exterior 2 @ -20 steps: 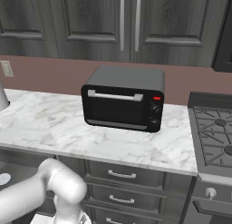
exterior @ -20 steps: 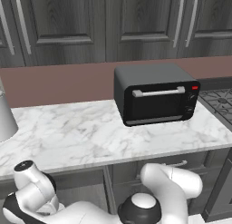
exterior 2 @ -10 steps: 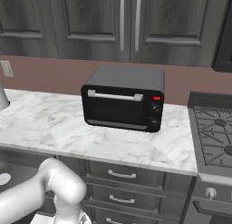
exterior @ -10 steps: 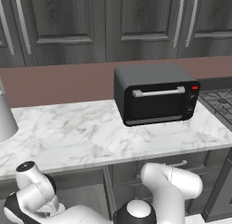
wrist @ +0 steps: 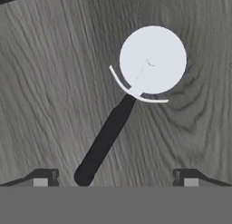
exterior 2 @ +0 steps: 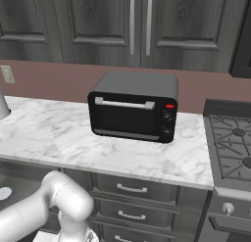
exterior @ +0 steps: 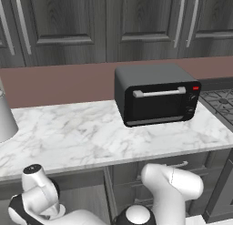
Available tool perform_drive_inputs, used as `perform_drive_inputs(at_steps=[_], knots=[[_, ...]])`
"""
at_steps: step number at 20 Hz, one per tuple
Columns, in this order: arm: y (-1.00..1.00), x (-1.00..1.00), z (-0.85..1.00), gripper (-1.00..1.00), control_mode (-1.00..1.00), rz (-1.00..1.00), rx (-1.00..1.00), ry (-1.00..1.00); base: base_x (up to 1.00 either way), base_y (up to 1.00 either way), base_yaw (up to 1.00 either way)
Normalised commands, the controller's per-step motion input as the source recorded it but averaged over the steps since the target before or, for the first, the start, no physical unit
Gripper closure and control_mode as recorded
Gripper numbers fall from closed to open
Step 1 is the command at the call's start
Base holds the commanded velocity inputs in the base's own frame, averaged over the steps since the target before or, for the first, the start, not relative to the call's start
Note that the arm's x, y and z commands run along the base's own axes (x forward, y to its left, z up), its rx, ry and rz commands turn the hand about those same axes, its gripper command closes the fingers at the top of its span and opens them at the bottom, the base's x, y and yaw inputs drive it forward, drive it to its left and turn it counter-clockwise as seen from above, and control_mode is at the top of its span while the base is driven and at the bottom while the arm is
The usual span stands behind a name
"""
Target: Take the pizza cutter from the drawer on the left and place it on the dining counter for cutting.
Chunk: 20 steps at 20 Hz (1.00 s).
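Pizza cutter (wrist: 131, 100) with pale smooth metal wheel and matt black handle, lying on grey wood-grain drawer (wrist: 45, 82) floor, counter (exterior: 91, 133) of glossy white grey-veined marble, toaster oven (exterior: 157, 94) matt black

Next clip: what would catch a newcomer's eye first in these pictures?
In the hand view, the pizza cutter lies on grey wood grain, its round silvery wheel up and its black handle slanting down between the open claw tips. In both base views, a black toaster oven sits on the marble counter under dark cabinets.
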Motion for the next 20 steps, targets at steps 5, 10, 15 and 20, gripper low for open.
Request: perform_drive_inputs(at_steps=[5,10,15,20], knots=[[0.0,0.0,-0.03,-1.0,-1.0,0.0,0.01,0.0,0.0,0.0,0.0],[0.0,0.0,-0.09,-1.0,-1.0,0.0,0.0,0.0,0.0,0.0,0.0],[0.05,0.0,-0.11,-1.0,-1.0,0.0,0.0,0.0,0.0,0.0,0.0],[0.09,0.0,-0.11,-1.0,-1.0,0.0,0.0,0.0,0.0,0.0,0.0]])
